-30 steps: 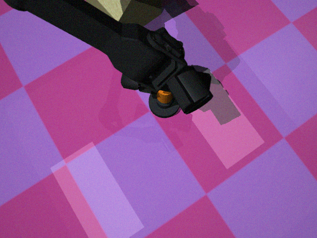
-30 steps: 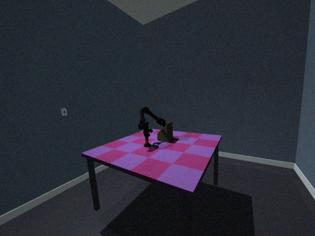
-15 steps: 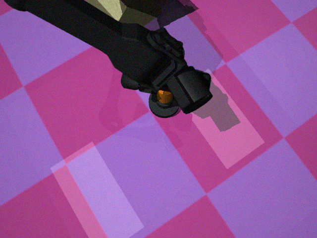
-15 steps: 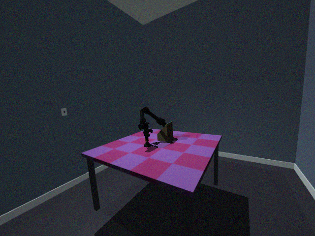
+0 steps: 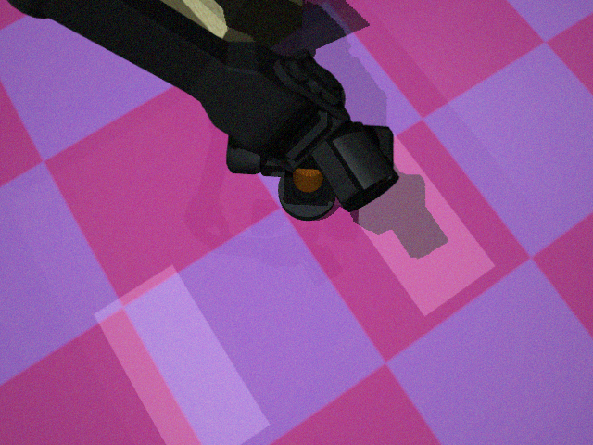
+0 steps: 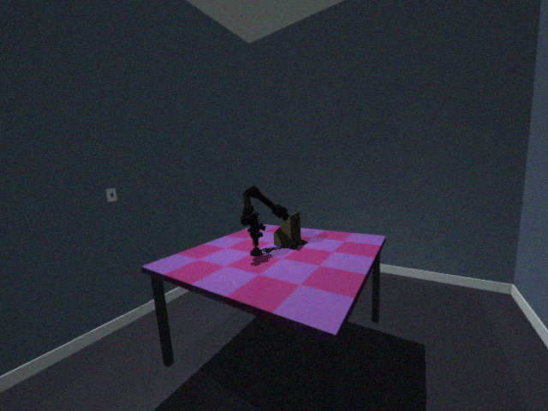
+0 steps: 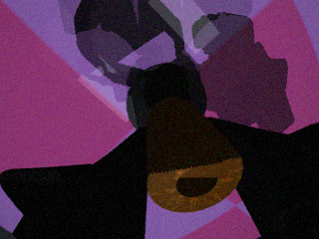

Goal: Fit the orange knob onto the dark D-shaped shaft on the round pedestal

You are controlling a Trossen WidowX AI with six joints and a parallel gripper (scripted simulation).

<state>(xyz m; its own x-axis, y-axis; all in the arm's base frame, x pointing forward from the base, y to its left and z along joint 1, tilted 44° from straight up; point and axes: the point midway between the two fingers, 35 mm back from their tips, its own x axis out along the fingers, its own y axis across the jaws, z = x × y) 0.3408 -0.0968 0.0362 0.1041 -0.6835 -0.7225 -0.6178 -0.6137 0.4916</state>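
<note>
The orange knob (image 5: pixel 307 182) (image 6: pixel 253 244) (image 7: pixel 226 176) is between the fingers of my gripper (image 7: pixel 175 127), which is shut on it. Its near face in the wrist view shows a dark D-shaped mark with a straight upper edge. The dark round pedestal (image 5: pixel 306 212) (image 6: pixel 255 253) (image 7: pixel 132 109) stands on the table, under the knob in the top and exterior views. In the wrist view, the knob's dark side covers part of the pedestal. The shaft is hidden, and whether the knob touches or sits around it cannot be told.
The checkered table (image 5: pixel 287 311) (image 6: pixel 309 305) carries a wedge-shaped olive block (image 6: pixel 288 234) (image 5: pixel 268 21) beside the arm's base end. The arm's dark shadow (image 5: pixel 414 215) falls beside the pedestal. Pale patches of light lie on the table.
</note>
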